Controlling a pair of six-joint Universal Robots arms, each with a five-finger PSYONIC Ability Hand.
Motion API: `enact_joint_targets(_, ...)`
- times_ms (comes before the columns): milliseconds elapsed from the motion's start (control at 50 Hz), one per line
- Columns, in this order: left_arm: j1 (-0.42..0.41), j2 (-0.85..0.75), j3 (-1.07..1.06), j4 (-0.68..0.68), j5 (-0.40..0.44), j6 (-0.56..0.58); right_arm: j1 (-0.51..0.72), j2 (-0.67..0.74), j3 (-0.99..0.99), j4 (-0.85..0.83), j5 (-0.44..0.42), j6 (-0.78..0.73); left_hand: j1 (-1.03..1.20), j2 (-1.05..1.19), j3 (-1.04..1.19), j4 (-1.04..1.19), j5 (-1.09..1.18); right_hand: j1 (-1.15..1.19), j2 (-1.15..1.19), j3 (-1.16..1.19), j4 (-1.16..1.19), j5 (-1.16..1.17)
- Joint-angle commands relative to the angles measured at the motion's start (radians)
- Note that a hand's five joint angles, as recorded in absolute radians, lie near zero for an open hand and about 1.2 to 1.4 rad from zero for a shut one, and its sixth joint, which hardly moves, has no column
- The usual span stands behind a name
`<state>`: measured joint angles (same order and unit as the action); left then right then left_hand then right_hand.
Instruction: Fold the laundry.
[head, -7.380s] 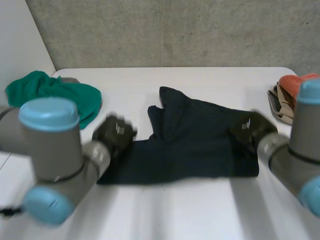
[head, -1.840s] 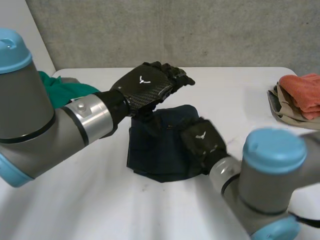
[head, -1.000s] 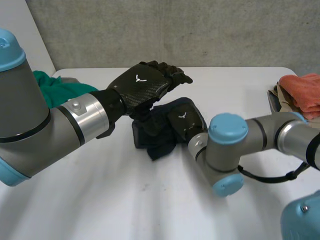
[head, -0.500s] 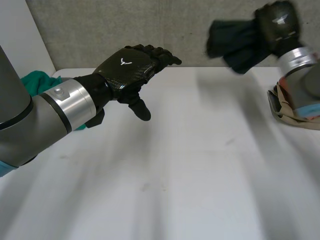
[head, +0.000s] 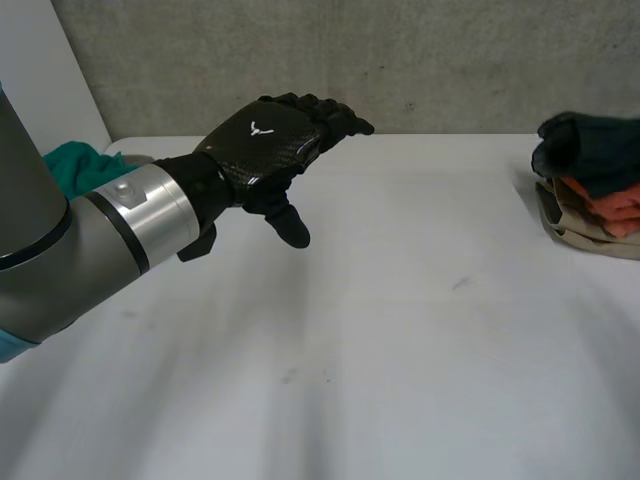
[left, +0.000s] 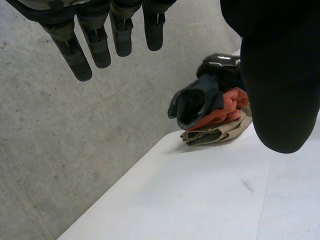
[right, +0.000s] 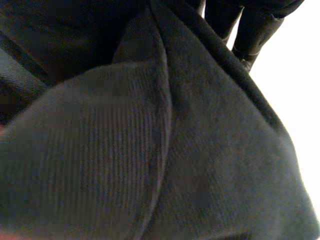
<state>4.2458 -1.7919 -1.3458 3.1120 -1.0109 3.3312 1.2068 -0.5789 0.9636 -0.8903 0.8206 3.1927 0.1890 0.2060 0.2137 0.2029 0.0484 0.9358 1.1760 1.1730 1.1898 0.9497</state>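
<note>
Left hand (head: 268, 150) is up off the worktop (head: 400, 360), over its far-left part. Fingers straight, thumb hanging down, holding nothing. Dark cloth (head: 590, 148) is bunched on top of the stack at the worktop's right edge, near the far-right corner. It sits on an orange cloth (head: 612, 205), which lies over a beige cloth (head: 580, 234). Right hand (left: 222, 62) is on top of the dark cloth; can't tell if it grips it or just rests there. Green cloth (head: 70, 165) is at the left edge.
</note>
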Motion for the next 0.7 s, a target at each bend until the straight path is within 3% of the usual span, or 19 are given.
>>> enact_joint_targets(20, -0.006, -0.001, -0.006, 0.0, -0.002, -0.001, -0.093, 0.039, 0.064, -0.073, -0.058, 0.007, 0.025, 0.008, 0.0, 0.011, -0.009, 0.461, 0.22, 0.223, 0.206, 0.272)
enact_joint_targets(220, -0.032, 0.003, -0.019, 0.0, -0.002, -0.001, -0.11, 0.047, 0.084, -0.075, -0.113, -0.007, 0.022, 0.005, -0.003, 0.008, -0.012, 0.461, 0.22, 0.223, 0.206, 0.272)
enact_joint_targets(240, -0.035, 0.006, -0.019, 0.0, -0.002, -0.001, -0.112, 0.033, 0.096, -0.065, -0.107, -0.01, 0.022, 0.005, -0.003, 0.008, -0.012, -0.224, -0.465, -0.462, -0.478, -0.413)
enact_joint_targets(260, -0.035, 0.009, -0.021, 0.0, -0.002, -0.001, -0.113, 0.022, 0.107, -0.061, -0.103, -0.01, 0.022, 0.005, -0.003, 0.008, -0.012, -0.653, -0.893, -0.89, -0.907, -0.841)
enact_joint_targets(280, -0.036, 0.011, -0.021, 0.0, -0.002, -0.001, -0.113, 0.005, 0.119, -0.058, -0.094, -0.01, 0.022, 0.005, -0.003, 0.008, -0.012, -0.761, -1.001, -0.998, -1.015, -0.95)
enact_joint_targets(380, -0.05, 0.016, -0.023, 0.0, -0.002, -0.001, -0.131, -0.163, 0.225, 0.005, 0.021, -0.008, 0.022, 0.005, -0.003, 0.008, -0.012, -0.761, -1.001, -0.998, -1.015, -0.95)
enact_joint_targets(480, -0.064, 0.026, -0.023, -0.001, -0.002, -0.001, -0.19, -0.311, 0.331, 0.164, 0.051, -0.037, 0.019, 0.002, -0.006, 0.005, -0.015, -0.761, -1.001, -0.998, -1.015, -0.95)
enact_joint_targets(600, -0.067, 0.037, -0.023, -0.001, -0.002, -0.002, -0.291, -0.413, 0.415, 0.364, 0.083, -0.287, 0.013, -0.004, -0.012, -0.001, -0.021, -0.761, -1.001, -0.998, -1.015, -0.95)
enact_joint_targets(660, -0.072, 0.042, -0.023, -0.001, 0.0, -0.013, -0.352, -0.429, 0.402, 0.487, 0.19, -0.466, 0.013, -0.004, -0.012, -0.001, -0.021, -0.761, -1.001, -0.998, -1.015, -0.95)
enact_joint_targets(700, -0.073, 0.043, -0.023, 0.0, 0.0, -0.015, -0.388, -0.432, 0.345, 0.571, 0.339, -0.592, 0.013, -0.004, -0.012, -0.001, -0.021, -0.761, -1.001, -0.998, -1.015, -0.95)
